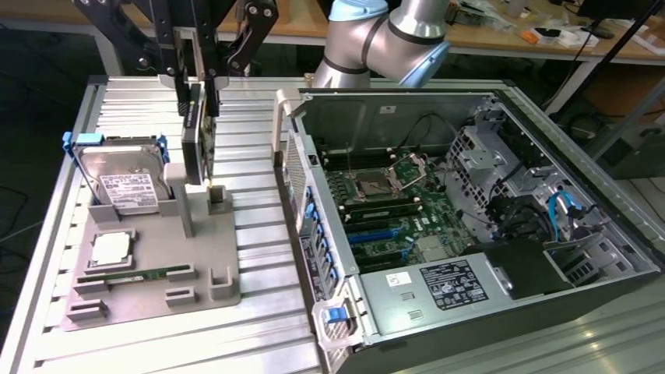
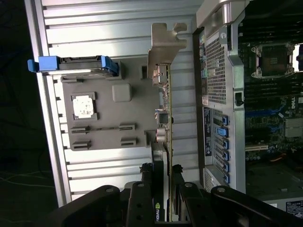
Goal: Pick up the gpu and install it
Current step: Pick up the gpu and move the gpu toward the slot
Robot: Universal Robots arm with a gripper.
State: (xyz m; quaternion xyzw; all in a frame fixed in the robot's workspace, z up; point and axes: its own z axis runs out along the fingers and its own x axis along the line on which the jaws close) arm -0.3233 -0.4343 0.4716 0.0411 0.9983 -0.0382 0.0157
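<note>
Little here is legible. On the black cooler of the gpu (image 2: 163, 132) sits a small green logo (image 2: 157, 206) with pale lettering beneath it, turned sideways. It looks like the NVIDIA mark, though the letters are too small to be sure. On the motherboard (image 2: 270, 118), white letters (image 2: 297, 100), also sideways, seem to spell DELL.

In the exterior view the hard drive (image 1: 123, 183) carries a white label (image 1: 130, 192) with dark rows of print, none of it legible. The power supply (image 1: 431, 296) bears a large printed label (image 1: 449, 284) with lines of text and small symbols, and a small white sticker (image 1: 400, 279) lies just beside it. Neither can be read.
</note>
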